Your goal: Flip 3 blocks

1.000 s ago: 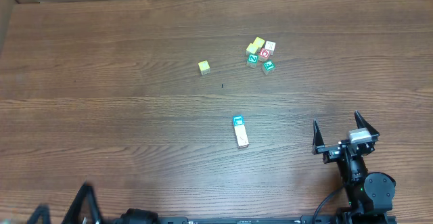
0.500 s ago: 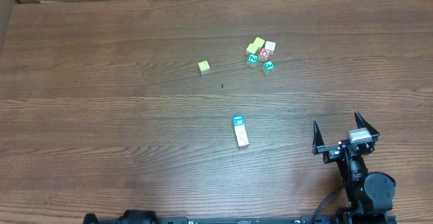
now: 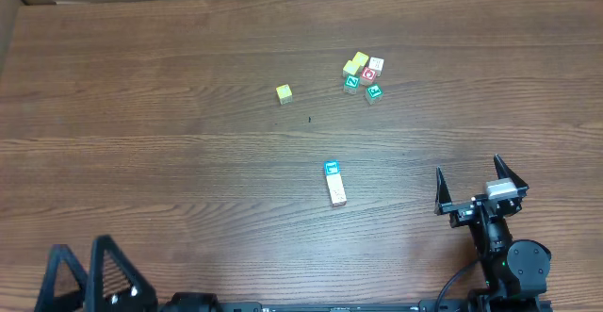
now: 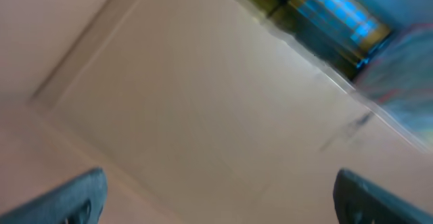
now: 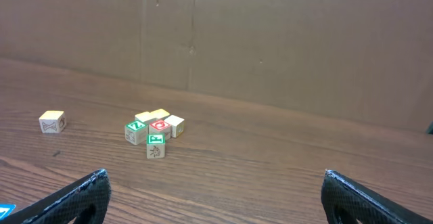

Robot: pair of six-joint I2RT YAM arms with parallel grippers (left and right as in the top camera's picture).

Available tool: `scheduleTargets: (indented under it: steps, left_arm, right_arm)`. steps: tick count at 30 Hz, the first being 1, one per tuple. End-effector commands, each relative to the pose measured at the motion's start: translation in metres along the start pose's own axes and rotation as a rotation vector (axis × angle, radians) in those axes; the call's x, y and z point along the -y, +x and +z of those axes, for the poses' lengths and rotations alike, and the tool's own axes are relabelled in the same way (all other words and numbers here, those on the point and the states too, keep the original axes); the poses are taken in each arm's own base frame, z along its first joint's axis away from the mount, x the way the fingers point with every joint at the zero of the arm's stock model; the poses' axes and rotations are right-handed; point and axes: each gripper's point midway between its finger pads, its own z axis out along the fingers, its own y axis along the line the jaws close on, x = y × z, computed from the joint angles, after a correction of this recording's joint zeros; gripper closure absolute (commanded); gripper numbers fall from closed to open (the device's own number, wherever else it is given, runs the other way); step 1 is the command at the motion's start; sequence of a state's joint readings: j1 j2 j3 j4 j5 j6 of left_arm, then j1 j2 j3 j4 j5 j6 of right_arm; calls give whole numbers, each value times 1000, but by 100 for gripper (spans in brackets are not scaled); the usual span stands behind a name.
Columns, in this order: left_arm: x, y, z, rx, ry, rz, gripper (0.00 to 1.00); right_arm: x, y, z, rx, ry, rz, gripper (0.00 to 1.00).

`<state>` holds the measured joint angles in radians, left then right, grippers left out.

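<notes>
Touching: teal-faced block [image 3: 332, 169], cream block [image 3: 336, 193]; yellow block [image 3: 284, 92] well apart.

Looks onto a blurred pale beige surface [image 4: 183, 109], with a blue and yellow strip [image 4: 328, 11] at upper right. Shows dark fingertips [image 4: 80, 195] of the left pincer [image 4: 220, 198] in both lower corners, spread wide apart.
</notes>
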<state>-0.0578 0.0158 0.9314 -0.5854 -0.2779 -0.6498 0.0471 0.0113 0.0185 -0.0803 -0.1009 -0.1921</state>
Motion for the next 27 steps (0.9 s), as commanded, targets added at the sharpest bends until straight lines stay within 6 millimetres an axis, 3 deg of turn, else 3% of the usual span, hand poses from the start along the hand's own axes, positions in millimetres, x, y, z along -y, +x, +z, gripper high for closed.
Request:
scheduleTargets:
  steps: [1, 4, 8, 17, 27]
  left_arm:
    - [17, 13, 16, 26, 128, 106, 0]
    - [32, 18, 29, 106, 254, 116, 0]
    - [30, 30, 41, 189, 322, 101, 0]
    - [-17, 104, 65, 115, 286, 118, 0]
    - [-67, 172, 74, -27, 194, 148, 1]
  right_arm:
    - [0, 2, 0, 3, -2, -7, 0]
    - [0, 2, 0, 3, -2, -7, 0]
    - [0, 2, 0, 3, -2, -7, 0]
    - [0, 2, 0, 3, -2, -7, 0]
    - [0, 2, 0, 3, -2, -7, 0]
